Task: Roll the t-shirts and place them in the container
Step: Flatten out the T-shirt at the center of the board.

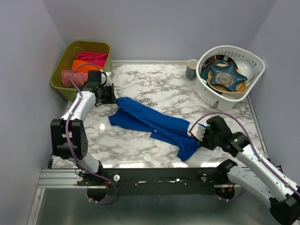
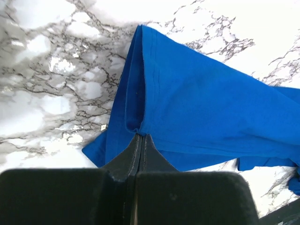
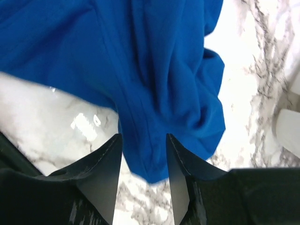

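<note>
The royal-blue t-shirt [image 1: 154,123] lies bunched in a long diagonal band across the marble table [image 1: 154,84]. My left gripper [image 1: 111,98] is at its far-left end, shut on a fold of the blue cloth, as the left wrist view shows [image 2: 139,137]. The shirt fills the middle of that view [image 2: 211,108]. My right gripper [image 1: 197,134] is at the shirt's near-right end. In the right wrist view it is open [image 3: 143,139], its fingers on either side of the shirt's hanging end [image 3: 159,93]. Magenta [image 1: 93,58], orange [image 1: 83,64] and dusty-pink [image 1: 69,78] rolls lie in the bin.
An olive-green bin [image 1: 61,65] stands at the back left, just behind my left arm. A white basket [image 1: 213,96] of dishes stands at the back right, with a mug [image 1: 191,69] beside it. The table's front edge runs just below the shirt's near end.
</note>
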`<state>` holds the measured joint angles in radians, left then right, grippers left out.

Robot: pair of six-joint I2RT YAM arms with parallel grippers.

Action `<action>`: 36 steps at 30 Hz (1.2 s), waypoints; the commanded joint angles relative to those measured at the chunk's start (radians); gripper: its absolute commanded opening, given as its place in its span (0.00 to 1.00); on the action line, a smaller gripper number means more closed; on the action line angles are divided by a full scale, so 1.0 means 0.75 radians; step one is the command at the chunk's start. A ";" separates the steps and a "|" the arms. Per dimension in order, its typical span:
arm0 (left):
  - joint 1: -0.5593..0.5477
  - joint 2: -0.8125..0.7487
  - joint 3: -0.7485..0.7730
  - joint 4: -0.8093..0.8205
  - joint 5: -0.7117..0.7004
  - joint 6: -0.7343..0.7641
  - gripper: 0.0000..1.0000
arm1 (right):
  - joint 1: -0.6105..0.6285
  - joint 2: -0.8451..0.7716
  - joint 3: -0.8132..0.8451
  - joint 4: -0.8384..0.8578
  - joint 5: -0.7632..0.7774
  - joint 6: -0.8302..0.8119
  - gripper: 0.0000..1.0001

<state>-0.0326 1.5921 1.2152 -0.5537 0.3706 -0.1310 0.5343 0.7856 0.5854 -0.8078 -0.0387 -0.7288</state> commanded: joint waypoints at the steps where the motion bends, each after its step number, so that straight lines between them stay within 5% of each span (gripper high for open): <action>1: -0.022 0.004 -0.041 0.041 0.032 -0.015 0.00 | -0.011 -0.182 0.131 -0.258 -0.116 -0.090 0.52; 5: -0.048 0.008 -0.047 0.051 0.046 -0.020 0.00 | -0.011 -0.074 0.283 -0.277 -0.330 -0.108 0.52; 11: -0.061 0.006 -0.041 0.055 0.052 -0.011 0.00 | -0.011 0.433 0.473 -0.336 -0.647 -0.206 0.50; 15: -0.061 -0.014 -0.056 0.059 0.040 -0.003 0.00 | -0.009 0.599 0.494 -0.252 -0.707 -0.306 0.51; 23: -0.059 -0.077 -0.119 0.082 0.001 0.023 0.00 | 0.022 0.987 0.710 -0.436 -0.795 -0.574 0.50; 36: -0.038 -0.108 -0.150 0.074 -0.026 0.044 0.00 | 0.134 1.147 0.700 -0.424 -0.748 -0.838 0.49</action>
<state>-0.0711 1.5372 1.1091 -0.5095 0.3748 -0.1181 0.6209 1.6047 1.1152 -1.0958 -0.5987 -1.2514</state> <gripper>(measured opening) 0.008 0.494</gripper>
